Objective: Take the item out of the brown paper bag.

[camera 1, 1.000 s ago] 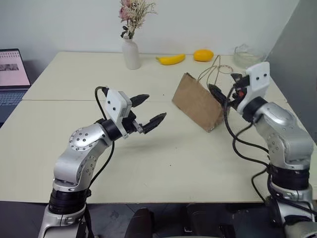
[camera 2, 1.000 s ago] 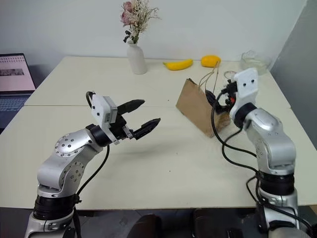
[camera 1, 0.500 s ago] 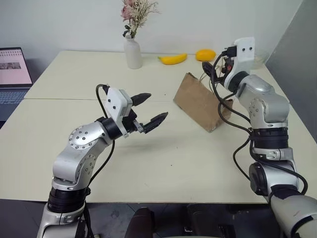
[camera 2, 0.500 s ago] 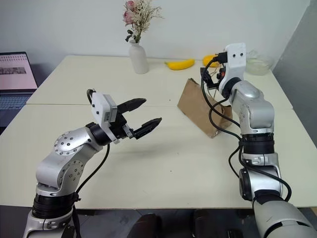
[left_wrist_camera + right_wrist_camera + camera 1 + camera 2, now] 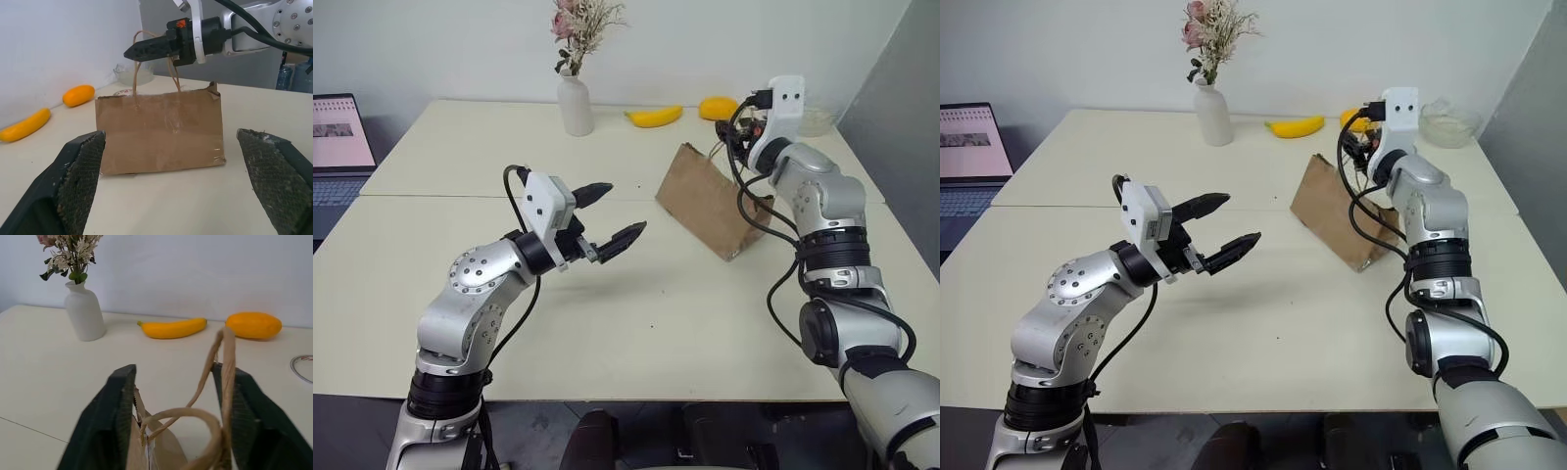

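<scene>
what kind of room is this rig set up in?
Probably an office or lab room rather than a kitchen: plain pale tables pushed together against a bare wall, an open laptop at the left edge, and staged props, namely a vase of dried flowers, a banana and a brown paper bag.

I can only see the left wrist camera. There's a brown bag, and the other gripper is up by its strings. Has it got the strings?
Observer: The right wrist view looks between the right gripper's fingers. They stand apart, with the handles looped between them, one lying against a finger.
Operator: Is my own gripper close to the bag?
Observer: From the head views, the left gripper hangs open above the table, apart from the brown paper bag and on its left.
Operator: What else is on the table?
Observer: A white vase of dried flowers stands at the far side, left of the banana.
</scene>
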{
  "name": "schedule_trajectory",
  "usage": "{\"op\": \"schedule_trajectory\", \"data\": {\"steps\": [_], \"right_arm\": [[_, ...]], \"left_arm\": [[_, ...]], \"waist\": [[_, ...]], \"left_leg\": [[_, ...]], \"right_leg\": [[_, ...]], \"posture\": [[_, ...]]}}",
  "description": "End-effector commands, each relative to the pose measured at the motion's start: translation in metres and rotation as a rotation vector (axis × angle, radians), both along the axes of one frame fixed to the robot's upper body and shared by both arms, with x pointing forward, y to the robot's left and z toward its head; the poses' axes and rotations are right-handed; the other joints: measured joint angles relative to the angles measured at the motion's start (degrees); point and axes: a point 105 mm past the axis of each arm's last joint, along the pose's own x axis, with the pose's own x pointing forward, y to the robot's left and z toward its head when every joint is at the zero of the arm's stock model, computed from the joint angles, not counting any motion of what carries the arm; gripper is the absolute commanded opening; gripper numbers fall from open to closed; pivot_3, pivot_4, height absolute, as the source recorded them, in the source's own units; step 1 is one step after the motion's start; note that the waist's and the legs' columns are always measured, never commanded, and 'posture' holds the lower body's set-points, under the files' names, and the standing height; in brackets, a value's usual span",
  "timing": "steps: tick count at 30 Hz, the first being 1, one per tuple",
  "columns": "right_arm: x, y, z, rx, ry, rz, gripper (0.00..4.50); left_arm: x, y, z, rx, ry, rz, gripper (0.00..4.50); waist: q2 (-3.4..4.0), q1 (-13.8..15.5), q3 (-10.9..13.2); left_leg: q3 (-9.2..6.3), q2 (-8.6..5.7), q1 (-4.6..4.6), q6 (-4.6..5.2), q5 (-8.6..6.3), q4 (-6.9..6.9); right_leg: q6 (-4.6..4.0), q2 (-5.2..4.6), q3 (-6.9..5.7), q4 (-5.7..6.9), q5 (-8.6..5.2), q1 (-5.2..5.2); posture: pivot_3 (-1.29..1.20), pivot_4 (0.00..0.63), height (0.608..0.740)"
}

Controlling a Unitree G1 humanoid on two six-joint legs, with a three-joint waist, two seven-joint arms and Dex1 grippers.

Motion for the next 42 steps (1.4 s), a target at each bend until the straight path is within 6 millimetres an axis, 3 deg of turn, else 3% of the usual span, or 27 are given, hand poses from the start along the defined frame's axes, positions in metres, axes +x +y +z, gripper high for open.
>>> {"op": "schedule_trajectory", "data": {"steps": [1, 3, 4, 13, 27, 32, 42], "right_arm": [[-0.004, 0.001, 0.029, 0.018, -0.098, 0.025, 0.95], [-0.006, 0.004, 0.031, 0.001, -0.119, 0.045, 0.16], [-0.007, 0.006, 0.033, -0.011, -0.131, 0.056, 0.03], [-0.016, 0.028, 0.053, -0.218, -0.326, 0.180, 0.03], [-0.028, 0.101, 0.074, -0.571, -0.601, 0.508, 0.03], [-0.037, 0.132, 0.069, -0.694, -0.674, 0.590, 0.03], [-0.052, 0.167, 0.051, -0.947, -0.819, 0.682, 0.03]], "left_arm": [[-0.009, -0.001, 0.020, -0.030, -0.068, -0.026, 4.50], [-0.011, 0.001, 0.020, -0.037, -0.059, -0.028, 4.50], [-0.012, 0.002, 0.020, -0.037, -0.056, -0.026, 4.50], [-0.026, 0.006, 0.009, -0.042, -0.001, 0.004, 4.50], [-0.041, 0.019, -0.018, -0.048, 0.085, 0.110, 4.50], [-0.044, 0.016, -0.019, -0.053, 0.083, 0.119, 4.50], [-0.049, 0.013, -0.020, -0.061, 0.079, 0.139, 4.50]], "waist": [[0.00, 0.00, 0.00], [0.00, -0.02, 0.00], [0.00, -0.03, 0.00], [0.07, -0.16, 0.05], [0.21, -1.13, 0.15], [0.23, -1.13, 0.17], [0.24, -1.06, 0.17]], "left_leg": [[0.00, 0.00, 0.00, 0.00, 0.00, 0.00], [-0.01, 0.01, 0.00, 0.00, 0.00, 0.00], [-0.01, 0.01, 0.00, 0.00, 0.00, 0.00], [0.01, 0.01, -0.01, 0.00, 0.00, -0.01], [-0.01, 0.06, 0.01, 0.00, 0.00, -0.03], [-0.05, 0.07, 0.01, -0.01, 0.00, -0.03], [-0.04, 0.02, 0.00, -0.02, 0.00, -0.03]], "right_leg": [[0.01, 0.00, 0.00, 0.00, 0.00, 0.00], [0.02, 0.00, 0.00, 0.00, -0.01, 0.00], [0.02, 0.00, 0.00, 0.00, -0.02, 0.00], [0.03, -0.01, 0.02, -0.02, -0.02, -0.02], [-0.12, -0.14, 0.03, -0.02, 0.05, -0.03], [-0.28, -0.15, -0.01, -0.02, 0.13, -0.03], [-0.31, -0.27, 0.00, -0.03, 0.15, -0.03]], "posture": [[0.00, 0.150, 0.740], [0.00, 0.150, 0.740], [0.00, 0.150, 0.740], [0.00, 0.150, 0.740], [0.00, 0.150, 0.740], [0.00, 0.150, 0.740], [0.00, 0.150, 0.740]]}}
